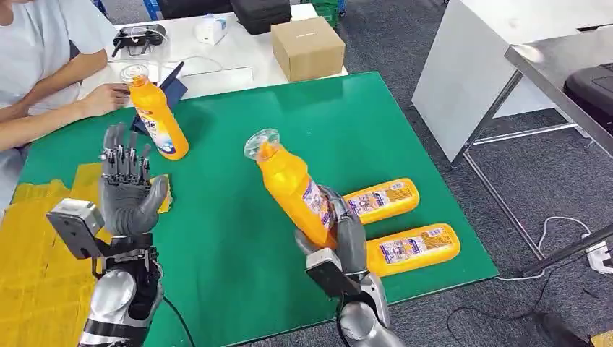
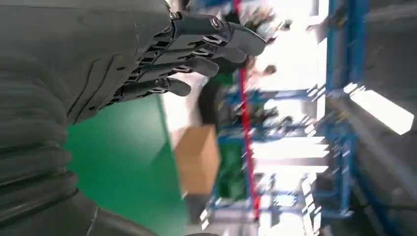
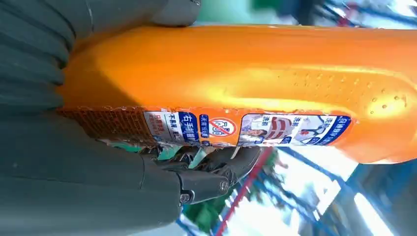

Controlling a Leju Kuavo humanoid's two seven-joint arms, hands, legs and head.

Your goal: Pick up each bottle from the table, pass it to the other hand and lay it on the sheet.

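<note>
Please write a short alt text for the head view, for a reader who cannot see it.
The right robot hand holds an orange bottle tilted over a green table, while the left robot hand waits open. Two bottles lie flat nearby; another stands upright.

One orange bottle with a clear cap tilts toward eleven o'clock above the green sheet, gripped low. Another stands upright at ten o'clock. Two more lie flat, side by side, at four o'clock.
</note>
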